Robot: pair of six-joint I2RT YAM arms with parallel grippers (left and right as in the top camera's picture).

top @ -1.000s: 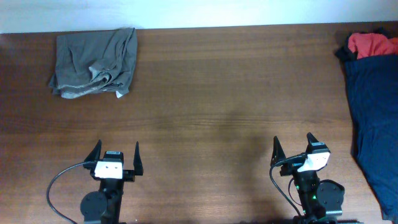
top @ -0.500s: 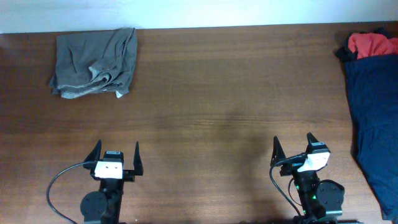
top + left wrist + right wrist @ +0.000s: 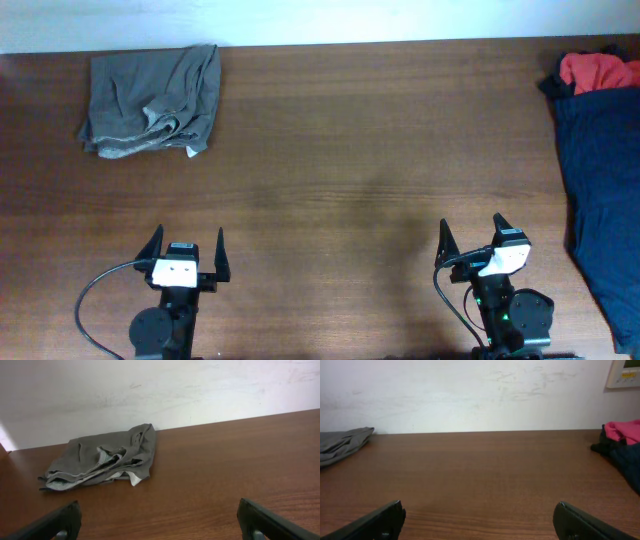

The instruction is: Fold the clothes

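The navy garment (image 3: 600,190) runs off the right frame edge, so its full outline is hidden; the red garment (image 3: 597,70) lies bunched at its far end. The olive-grey garment (image 3: 153,103), soft and creased, sits roughly folded at the far left corner of the wooden table (image 3: 350,150); bare wood grain spans the middle. The left gripper (image 3: 188,240) and right gripper (image 3: 471,230) stand at the near edge; jaws spread wide, holding nothing.

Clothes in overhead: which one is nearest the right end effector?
The dark navy garment, just right of the right end effector. The red one lies beyond it at the far corner; the olive-grey one is far-left, much farther.
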